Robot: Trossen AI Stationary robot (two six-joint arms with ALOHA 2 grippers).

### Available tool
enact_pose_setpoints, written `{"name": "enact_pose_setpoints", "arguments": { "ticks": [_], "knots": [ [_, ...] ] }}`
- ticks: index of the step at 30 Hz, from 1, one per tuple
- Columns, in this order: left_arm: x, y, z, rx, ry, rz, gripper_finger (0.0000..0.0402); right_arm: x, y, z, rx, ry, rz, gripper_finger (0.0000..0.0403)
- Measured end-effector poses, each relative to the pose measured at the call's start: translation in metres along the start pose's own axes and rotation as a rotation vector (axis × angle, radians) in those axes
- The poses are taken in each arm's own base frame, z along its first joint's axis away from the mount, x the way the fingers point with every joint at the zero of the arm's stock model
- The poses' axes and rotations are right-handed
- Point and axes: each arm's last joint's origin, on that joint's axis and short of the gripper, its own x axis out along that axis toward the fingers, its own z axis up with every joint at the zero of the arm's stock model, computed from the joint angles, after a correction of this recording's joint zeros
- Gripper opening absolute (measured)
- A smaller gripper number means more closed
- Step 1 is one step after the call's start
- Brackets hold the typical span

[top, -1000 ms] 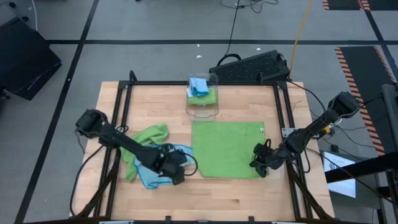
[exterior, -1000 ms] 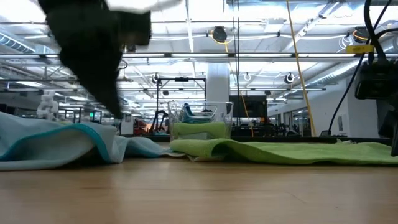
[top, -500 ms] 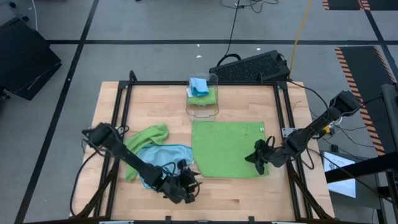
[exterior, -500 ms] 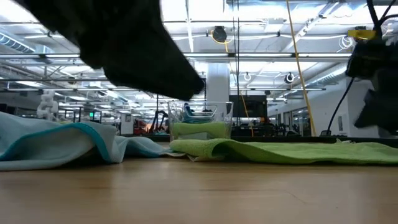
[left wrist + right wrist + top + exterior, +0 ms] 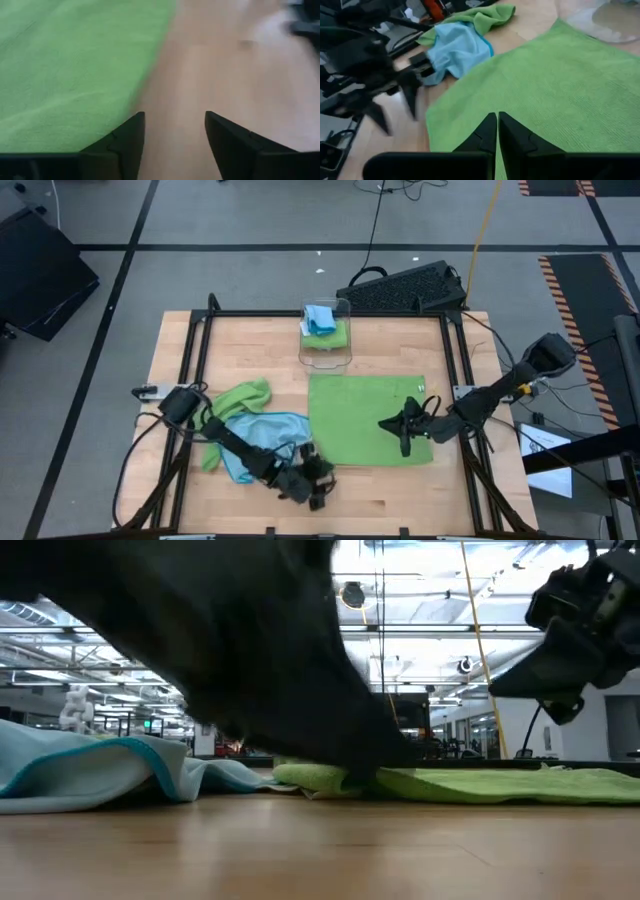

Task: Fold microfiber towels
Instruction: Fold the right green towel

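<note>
A lime green microfiber towel point(image 5: 365, 420) lies spread flat on the table, right of the middle. My left gripper point(image 5: 322, 472) is low at the towel's near left corner, open, with the towel's edge point(image 5: 145, 85) and bare wood ahead of its fingers point(image 5: 175, 132). My right gripper point(image 5: 395, 428) hangs shut above the towel's right part point(image 5: 497, 131), clear of it in the low view point(image 5: 520, 680). A crumpled light blue towel point(image 5: 255, 440) and a green one point(image 5: 240, 398) lie in a heap at the left.
A clear plastic bin point(image 5: 326, 338) holding blue and green cloths stands at the far middle. A dark frame point(image 5: 200, 330) runs along the table's sides. Bare wood point(image 5: 400, 500) lies along the near edge. A black wedge-shaped case sits on the floor beyond the table.
My left gripper has left the heap of towels and gone down and toward the table's right and near edges, to the spread towel's near left corner. My right gripper has risen, tipped up toward level and gone left over the green towel, still shut. The towels have kept still.
</note>
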Motion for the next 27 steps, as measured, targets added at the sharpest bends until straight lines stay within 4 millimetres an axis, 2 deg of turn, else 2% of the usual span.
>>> {"name": "enact_pose_setpoints", "arguments": {
  "ticks": [4, 9, 14, 18, 21, 24, 27],
  "knots": [
    [0.012, 0.018, 0.001, -0.108, 0.067, 0.014, 0.0166, 0.006, -0.003, -0.006, -0.025, 0.041, -0.017, 0.0012],
    [0.011, 0.026, -0.001, -0.126, 0.139, 0.072, 0.0122, 0.011, -0.006, -0.017, -0.055, 0.136, -0.007, 0.0012],
    [-0.016, 0.030, 0.006, -0.030, 0.195, 0.209, 0.0098, 0.014, -0.010, -0.032, -0.041, 0.300, 0.025, 0.0012],
    [-0.047, 0.038, 0.027, 0.024, 0.141, 0.384, 0.0095, 0.016, -0.014, -0.041, -0.004, 0.380, 0.006, 0.0012],
    [-0.062, 0.044, 0.036, 0.031, 0.124, 0.457, 0.0101, 0.016, -0.016, -0.047, 0.017, 0.430, -0.020, 0.0012],
    [-0.070, 0.044, 0.045, -0.007, 0.107, 0.429, 0.0107, 0.014, -0.017, -0.050, 0.032, 0.457, -0.034, 0.0012],
    [-0.065, 0.041, 0.041, -0.019, 0.142, 0.379, 0.0116, 0.010, -0.017, -0.052, 0.046, 0.495, -0.040, 0.0012]
  ]
}}
